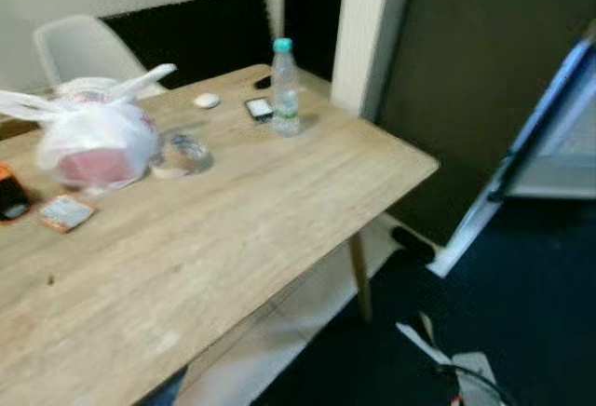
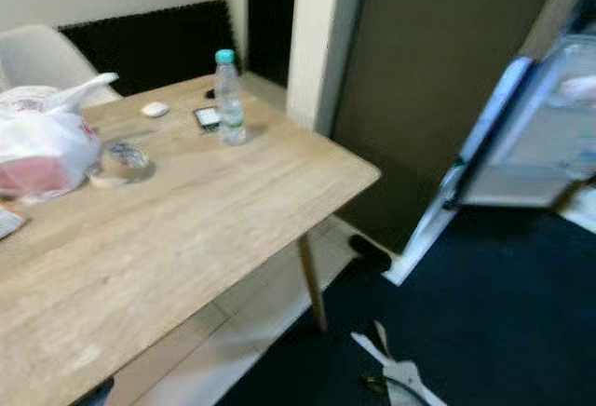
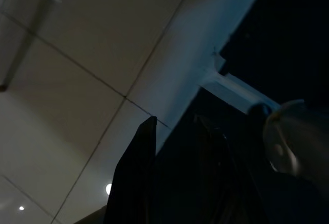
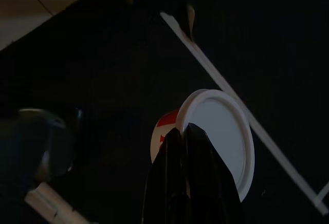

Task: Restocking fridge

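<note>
Nearest to us, in the right wrist view, our right pincer (image 4: 187,131) is clamped on a round container with a white lid (image 4: 221,136) and a red-and-white side, held over dark floor low in the frame. In the left wrist view, our left pincer (image 3: 175,131) hangs above pale floor tiles (image 3: 77,80); we cannot tell whether its fingers are parted or closed in the gloom.

In the head views, the wooden table (image 1: 233,229) fills the lower left of the frame. On it, at the left edge, lies a small orange packet (image 1: 65,211), and just behind it a knotted white plastic bag (image 1: 93,141) with something red inside. Touching the bag's right side is a roll of tape (image 1: 183,154). Farther back, toward the top centre, a water bottle (image 1: 285,87) with a teal cap stands upright, a small dark device (image 1: 259,107) just beside it. A white chair (image 1: 79,47) sits behind the table at upper left. At the right edge, the fridge door (image 2: 503,136) stands open.
</note>
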`<state>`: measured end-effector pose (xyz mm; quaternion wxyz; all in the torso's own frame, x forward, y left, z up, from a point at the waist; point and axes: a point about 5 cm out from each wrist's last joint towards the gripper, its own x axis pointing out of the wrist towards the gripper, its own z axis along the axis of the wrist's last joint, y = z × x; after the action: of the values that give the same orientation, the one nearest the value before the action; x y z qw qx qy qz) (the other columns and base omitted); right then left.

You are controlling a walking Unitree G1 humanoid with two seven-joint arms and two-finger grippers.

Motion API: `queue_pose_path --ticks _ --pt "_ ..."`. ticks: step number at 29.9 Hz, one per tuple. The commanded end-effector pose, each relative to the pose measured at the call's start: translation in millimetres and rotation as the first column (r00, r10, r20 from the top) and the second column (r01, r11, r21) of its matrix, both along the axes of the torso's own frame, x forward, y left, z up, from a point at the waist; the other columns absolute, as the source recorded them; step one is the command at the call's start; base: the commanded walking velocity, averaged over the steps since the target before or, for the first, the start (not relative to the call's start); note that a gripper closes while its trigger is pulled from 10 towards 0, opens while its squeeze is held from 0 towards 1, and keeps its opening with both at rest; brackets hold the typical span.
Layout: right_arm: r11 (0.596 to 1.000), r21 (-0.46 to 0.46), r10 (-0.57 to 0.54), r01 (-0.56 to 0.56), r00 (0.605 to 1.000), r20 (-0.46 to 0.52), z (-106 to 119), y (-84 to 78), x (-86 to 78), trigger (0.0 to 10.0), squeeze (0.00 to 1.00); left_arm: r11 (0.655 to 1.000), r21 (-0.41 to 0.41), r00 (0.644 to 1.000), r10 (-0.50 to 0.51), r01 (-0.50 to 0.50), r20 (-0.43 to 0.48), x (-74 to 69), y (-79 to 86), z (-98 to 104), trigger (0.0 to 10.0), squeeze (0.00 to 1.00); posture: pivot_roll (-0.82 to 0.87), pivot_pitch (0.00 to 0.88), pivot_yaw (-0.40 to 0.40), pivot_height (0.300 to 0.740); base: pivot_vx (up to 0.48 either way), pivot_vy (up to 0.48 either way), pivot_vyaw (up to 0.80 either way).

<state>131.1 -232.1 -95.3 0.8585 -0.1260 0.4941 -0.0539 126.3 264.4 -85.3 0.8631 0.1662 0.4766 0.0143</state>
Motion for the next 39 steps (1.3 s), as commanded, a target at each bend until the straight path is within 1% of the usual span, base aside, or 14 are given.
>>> queue_pose_path --ticks 1,21,39 --pt "1.000 0.002 -0.016 0.016 1.000 -0.005 -0.1 -2.4 -1.8 10.0 0.00 1.000 0.003 1.000 -0.015 0.015 0.002 4.3 -1.4 0.8 10.0 0.29 0.04 0.000 -0.018 0.740 0.000 0.000 -0.76" --pt "1.000 -0.001 -0.016 0.016 1.000 -0.013 -0.5 -4.1 -4.0 10.0 0.00 1.000 -0.009 1.000 -0.016 0.016 0.000 3.6 -3.0 0.1 10.0 0.30 0.04 0.000 -0.021 0.740 0.000 0.000 -0.75" --pt "1.000 -0.004 -0.015 0.015 1.000 -0.008 0.4 -4.8 -1.6 10.0 0.00 1.000 -0.009 1.000 -0.023 0.023 0.000 3.5 -3.1 0.1 10.0 0.29 0.03 0.000 -0.021 0.740 0.000 0.000 -0.75"
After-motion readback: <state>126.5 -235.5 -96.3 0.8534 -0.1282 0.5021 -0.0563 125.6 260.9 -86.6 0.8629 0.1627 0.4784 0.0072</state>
